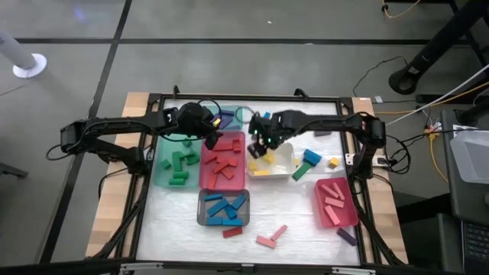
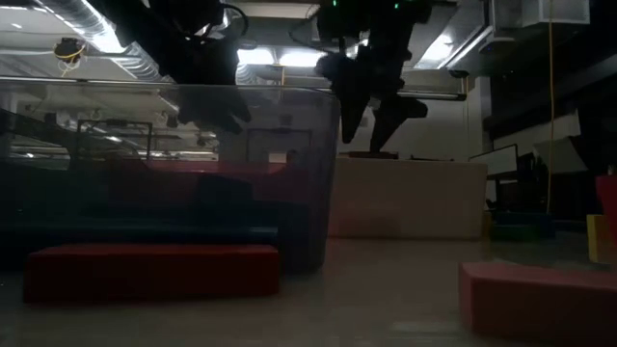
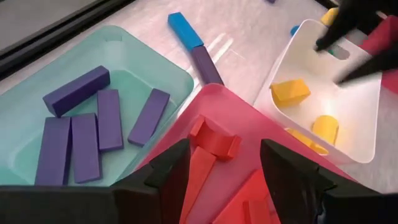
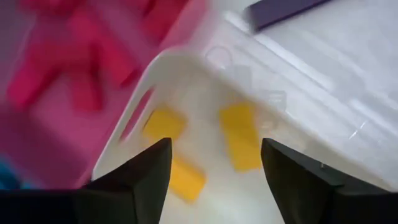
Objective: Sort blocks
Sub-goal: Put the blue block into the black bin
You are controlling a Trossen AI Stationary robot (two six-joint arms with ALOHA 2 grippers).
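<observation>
Right gripper (image 1: pixel 263 145) hangs open over white tray's (image 1: pixel 284 171) edge.

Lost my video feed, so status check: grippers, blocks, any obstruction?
Right gripper open over white tray, yellow blocks inside. Left gripper open, empty, over red tray. Nothing blocking.

Likely a lab — exposed ceiling ducts (image 2: pixel 125 58), cabled floor (image 1: pixel 229 61).
</observation>
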